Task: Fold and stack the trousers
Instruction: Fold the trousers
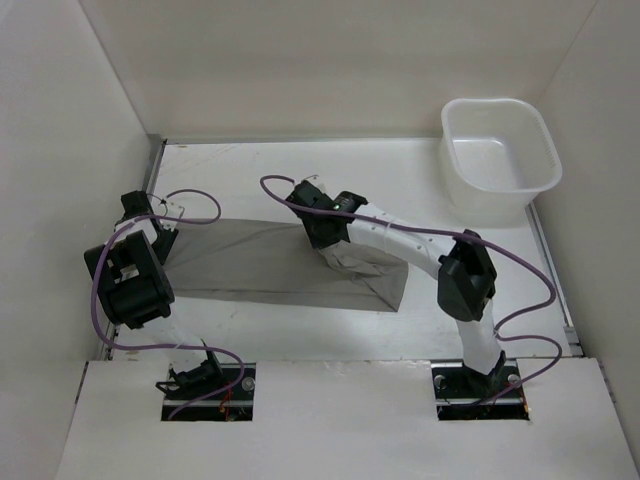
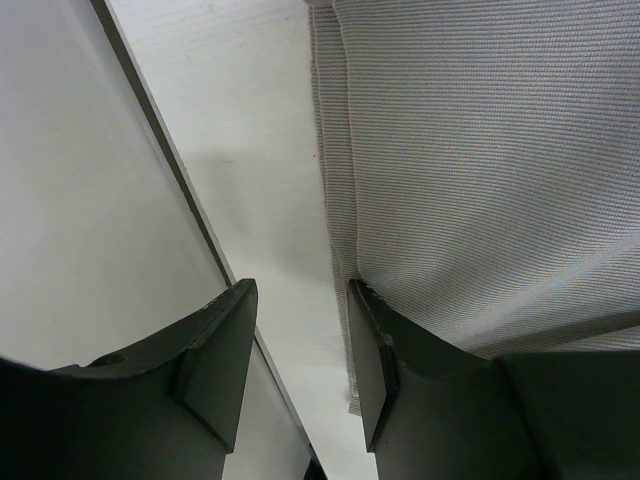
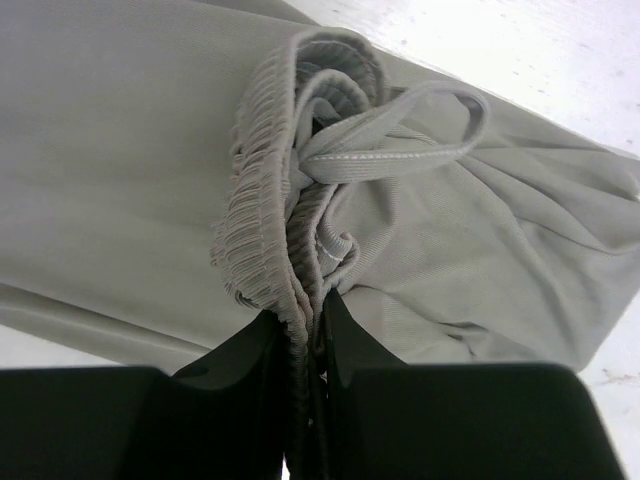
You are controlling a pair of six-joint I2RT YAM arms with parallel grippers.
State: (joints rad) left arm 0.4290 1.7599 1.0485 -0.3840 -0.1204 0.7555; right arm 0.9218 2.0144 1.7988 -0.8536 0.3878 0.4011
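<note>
The grey-taupe trousers (image 1: 250, 260) lie flat across the middle of the table, legs running to the left. My right gripper (image 1: 318, 238) is shut on the ribbed waistband (image 3: 262, 225) and holds it bunched above the cloth, the drawstring (image 3: 400, 150) looped beside it. My left gripper (image 1: 152, 235) is open at the left end of the trousers. One finger (image 2: 385, 350) rests at the cloth's hem edge (image 2: 335, 180); the other finger (image 2: 215, 350) is over the bare table by the wall rail.
A white plastic tub (image 1: 498, 155) stands at the back right. A metal rail (image 2: 170, 170) runs along the left wall close to my left gripper. Purple cables (image 1: 520, 290) loop from both arms.
</note>
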